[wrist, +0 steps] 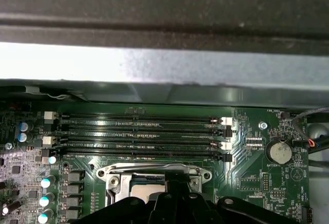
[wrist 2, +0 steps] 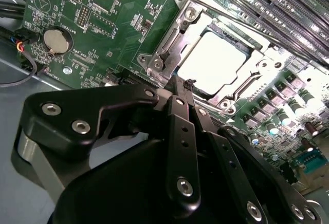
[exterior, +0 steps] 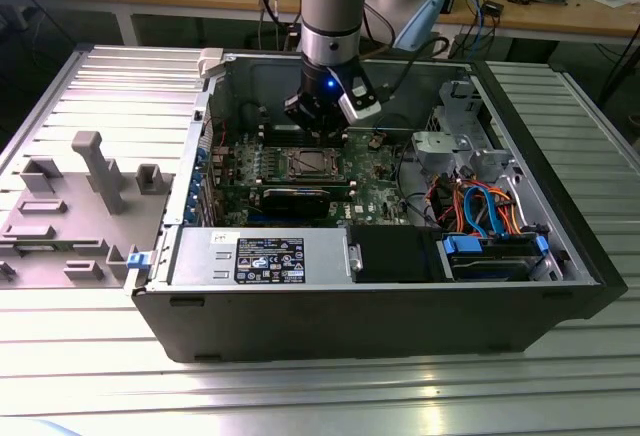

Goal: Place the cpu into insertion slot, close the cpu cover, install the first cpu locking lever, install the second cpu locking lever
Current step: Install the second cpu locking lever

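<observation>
The cpu [wrist 2: 213, 62] lies flat in the insertion slot [exterior: 310, 164] of the green motherboard, its pale metal top showing bright. The cpu cover [wrist 2: 177, 34] lies down around it as a silver frame with a square window. My gripper [wrist 2: 187, 84] hangs just above the socket's edge, its black fingers drawn together with nothing between them. In the exterior view the gripper [exterior: 318, 134] stands over the far side of the socket. In the first wrist view the fingertips [wrist: 177, 183] overlap the socket frame [wrist: 118, 175]. How the locking levers stand I cannot tell.
Long memory slots [wrist: 144, 136] run beside the socket, and a coin battery [wrist: 280, 152] sits on the board. The case wall [exterior: 250, 81] rises close behind the arm. A drive cage with coloured cables [exterior: 480, 206] fills the exterior view's right. A grey fixture [exterior: 90, 171] stands outside.
</observation>
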